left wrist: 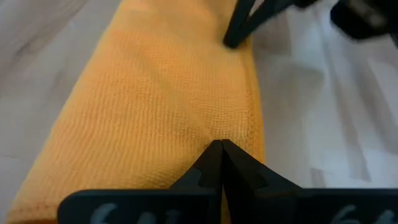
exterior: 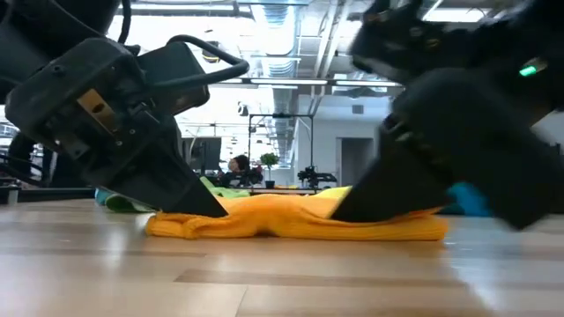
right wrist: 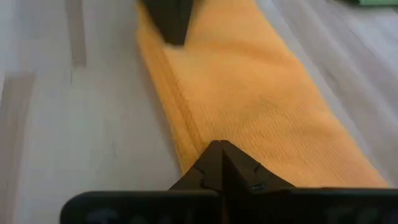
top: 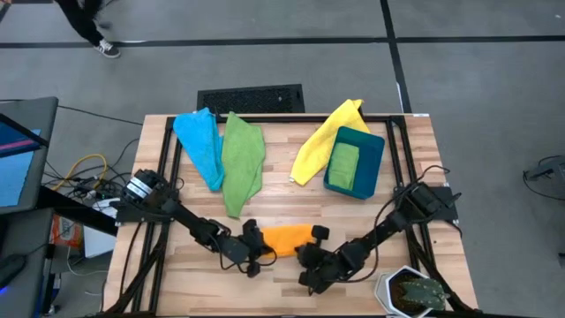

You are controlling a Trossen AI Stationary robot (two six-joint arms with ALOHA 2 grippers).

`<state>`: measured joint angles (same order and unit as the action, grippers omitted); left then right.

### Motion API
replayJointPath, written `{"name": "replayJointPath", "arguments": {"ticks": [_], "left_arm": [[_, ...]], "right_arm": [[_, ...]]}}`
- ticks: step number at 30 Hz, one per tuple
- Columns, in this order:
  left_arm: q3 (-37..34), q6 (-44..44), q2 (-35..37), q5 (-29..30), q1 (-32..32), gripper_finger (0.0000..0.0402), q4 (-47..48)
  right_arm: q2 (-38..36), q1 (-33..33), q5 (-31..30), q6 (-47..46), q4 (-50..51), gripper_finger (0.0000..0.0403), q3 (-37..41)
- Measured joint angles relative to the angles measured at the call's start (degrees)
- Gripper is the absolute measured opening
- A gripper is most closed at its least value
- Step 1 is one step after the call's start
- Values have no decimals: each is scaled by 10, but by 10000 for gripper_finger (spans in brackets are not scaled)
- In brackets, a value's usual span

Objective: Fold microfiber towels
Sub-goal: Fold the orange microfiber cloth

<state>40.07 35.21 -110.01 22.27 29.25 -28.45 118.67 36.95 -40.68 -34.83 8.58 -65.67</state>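
An orange microfiber towel (top: 287,238) lies folded into a long, flat strip near the table's front edge. My left gripper (top: 265,249) is shut at its left end, and my right gripper (top: 311,251) is shut at its right end. In the low view both slant down onto the orange towel (exterior: 291,220). A light blue towel (top: 199,141), a green towel (top: 240,161) and a yellow towel (top: 320,137) lie loose farther back. Another green towel (top: 342,165) lies in the teal bin (top: 375,159). My left gripper rests its shut fingertips (left wrist: 221,152) on the towel's top face (left wrist: 186,118), by its layered long edge at the left end. It slants down from the table's left. No cloth shows between the fingers. The towel lies flat. My right gripper sets its shut fingertips (right wrist: 219,152) on the towel's top face (right wrist: 249,112), close to the layered edge (right wrist: 180,106) at the right end. It slants down from the table's right. No cloth shows between the fingers.
A potted plant (top: 413,291) stands at the table's front right corner, close to my right arm. The teal bin sits at the back right with the yellow towel beside it. Bare wood lies between the orange towel and the towels at the back.
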Motion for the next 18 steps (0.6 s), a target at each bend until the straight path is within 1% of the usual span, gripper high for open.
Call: {"name": "replayJointPath", "arguments": {"ticks": [2, 4, 8, 9, 11, 15, 18], "left_arm": [[-1, -19, 21, -12, -6, 0, 16], [-5, -38, 51, -18, -10, 0, 40], [-3, -44, 120, -20, -19, 0, 88], [-3, -38, 133, -21, -22, 0, 100], [-3, -26, 161, -30, -24, 0, 123], [-2, -3, 227, -47, -28, 1, 136], [-2, -1, 281, -46, -28, 13, 160]], "right_arm": [[-24, 5, 0, -3, 35, 23, 1], [-52, 8, -1, -4, 45, 23, 0], [-121, 7, 5, -23, 82, 39, -1], [-143, 7, 8, -50, 106, 45, -1], [-189, 3, 25, -149, 153, 61, -1], [-263, -12, 120, -347, 227, 104, -2], [-277, -16, 178, -441, 268, 145, -3]]}}
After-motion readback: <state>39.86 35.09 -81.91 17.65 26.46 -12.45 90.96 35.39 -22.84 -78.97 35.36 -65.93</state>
